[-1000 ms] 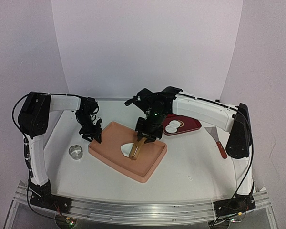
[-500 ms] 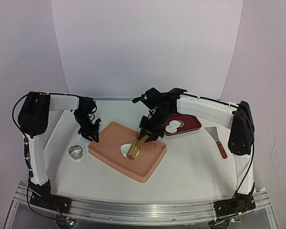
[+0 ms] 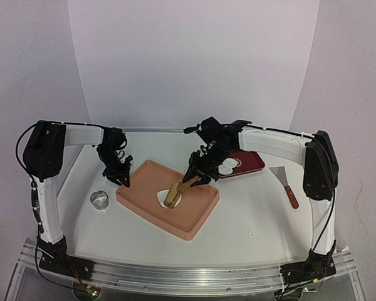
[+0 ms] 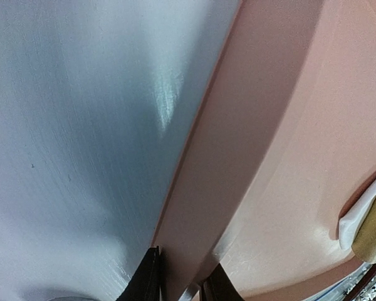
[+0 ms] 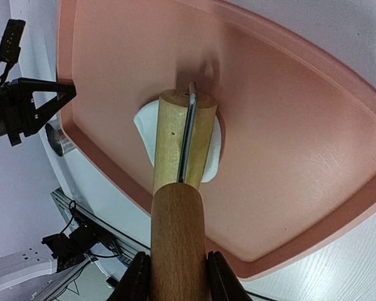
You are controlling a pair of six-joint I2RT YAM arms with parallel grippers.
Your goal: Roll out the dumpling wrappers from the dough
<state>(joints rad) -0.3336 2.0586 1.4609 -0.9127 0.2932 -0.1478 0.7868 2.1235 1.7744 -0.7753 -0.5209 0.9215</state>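
The right end effector point(image 3: 198, 174) grasps a pin point(image 3: 175, 191) on the dough point(image 3: 160, 199) at the middle of the board point(image 3: 194, 219). The left end effector point(image 3: 123, 178) pinches the board's left rim. Uneven pressure could tear the dough or stick it to the pin.

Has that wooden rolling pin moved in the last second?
Yes. The rolling pin turned: its free end slid left across the pink board, over the dough, while its held end swung toward the red tray.
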